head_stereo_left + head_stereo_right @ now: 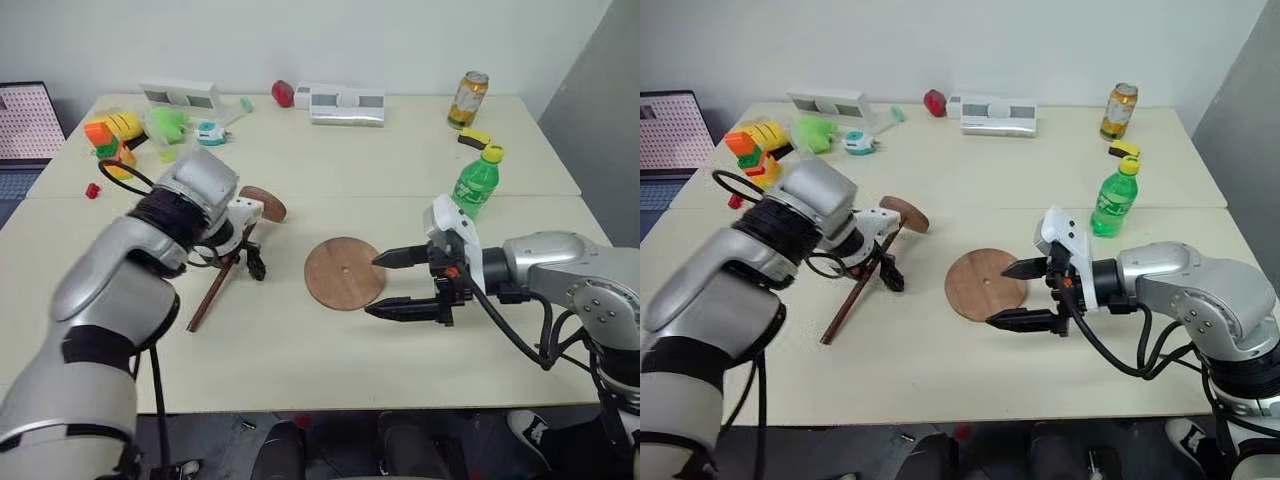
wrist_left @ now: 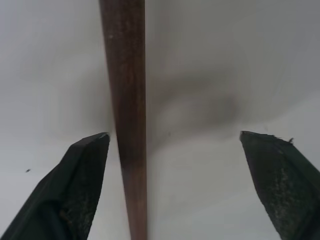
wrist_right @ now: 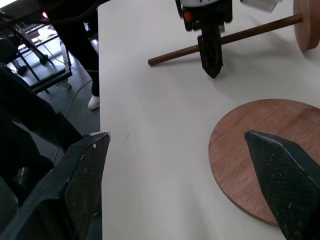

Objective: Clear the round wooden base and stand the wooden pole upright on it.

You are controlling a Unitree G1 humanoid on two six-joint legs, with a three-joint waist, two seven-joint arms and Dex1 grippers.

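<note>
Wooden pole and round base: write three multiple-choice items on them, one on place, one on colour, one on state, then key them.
1. Where does the wooden pole lie?
A. On the table beside the round wooden base
B. Across the base
C. On the floor

2. What colour is the bottle behind the right pincer?
A. Red
B. Green
C. Blue

3. How does the left pincer stand?
A. Shut on the pole
B. Holding the base
C. Open, straddling the pole

Key:
1 A: the pole lies flat on the table, apart from the base.
2 B: green body, yellow cap.
3 C: the left wrist view shows a gap either side of the rod.
</note>
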